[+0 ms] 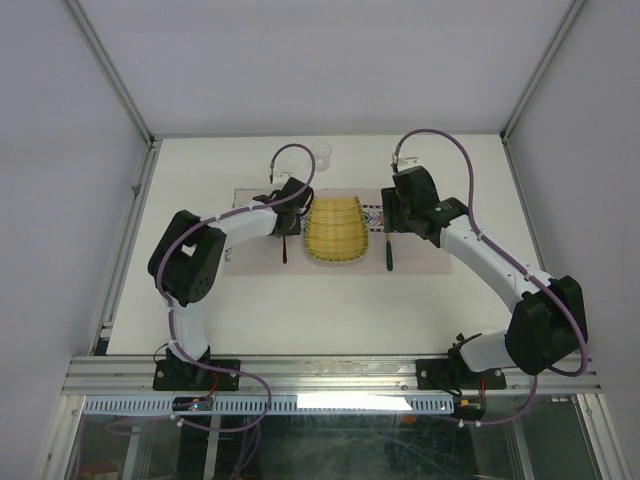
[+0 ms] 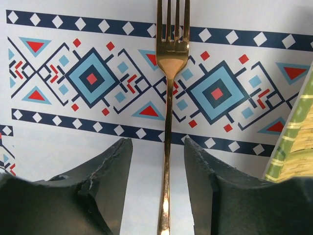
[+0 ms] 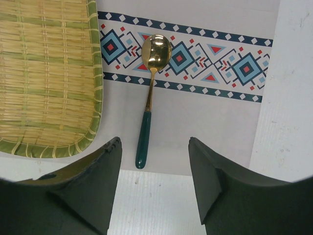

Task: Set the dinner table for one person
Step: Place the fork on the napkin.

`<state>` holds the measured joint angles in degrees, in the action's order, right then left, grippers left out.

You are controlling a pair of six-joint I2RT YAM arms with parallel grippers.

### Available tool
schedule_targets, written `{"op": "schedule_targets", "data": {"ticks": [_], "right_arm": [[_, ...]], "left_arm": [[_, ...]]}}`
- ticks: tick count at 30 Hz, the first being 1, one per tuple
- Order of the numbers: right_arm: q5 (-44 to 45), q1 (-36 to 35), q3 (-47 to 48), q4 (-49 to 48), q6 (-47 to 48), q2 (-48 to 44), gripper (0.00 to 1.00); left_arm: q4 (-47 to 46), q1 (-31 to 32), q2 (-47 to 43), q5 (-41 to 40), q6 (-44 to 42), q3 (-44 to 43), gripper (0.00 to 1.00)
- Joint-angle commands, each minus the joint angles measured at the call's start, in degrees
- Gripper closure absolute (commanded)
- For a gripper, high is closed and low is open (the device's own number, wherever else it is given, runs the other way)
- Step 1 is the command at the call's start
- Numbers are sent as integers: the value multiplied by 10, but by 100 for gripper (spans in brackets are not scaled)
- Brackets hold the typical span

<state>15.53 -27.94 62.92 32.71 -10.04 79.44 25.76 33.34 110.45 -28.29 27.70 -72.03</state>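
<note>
Left gripper [image 2: 157, 147]: my jaws apart, straddling the fork [image 2: 167, 122] handle, a gap on each side. Right gripper [image 3: 155, 144]: apart, short of the spoon [image 3: 146, 112], which lies beside the tray [image 3: 49, 73] rim. Dinner table [image 1: 330, 310] lies bare on the near side of the placemat [image 2: 58, 78].

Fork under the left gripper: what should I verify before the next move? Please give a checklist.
1. left gripper open: ok.
2. fork handle between its fingers, gaps on both sides: ok.
3. fork lying straight on the placemat: ok.
4. fork apart from the bamboo tray: ok.
5. right gripper open, spoon lying free: ok.
6. Height of the left fingers above the placemat: cannot tell.
</note>
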Motion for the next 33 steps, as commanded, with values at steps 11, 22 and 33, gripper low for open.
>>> {"op": "schedule_targets", "data": {"ticks": [11,22,33], "right_arm": [[14,1,89,5,25,13,39],[8,5,297,55,66,145,33],[-43,23,766,234,83,460,32]], "left_arm": [[14,11,-202,-145,-11,-44,12],[-103,-17,-402,-131,13,101,1],[-93,-20,-463,-130,42,166,1]]}}
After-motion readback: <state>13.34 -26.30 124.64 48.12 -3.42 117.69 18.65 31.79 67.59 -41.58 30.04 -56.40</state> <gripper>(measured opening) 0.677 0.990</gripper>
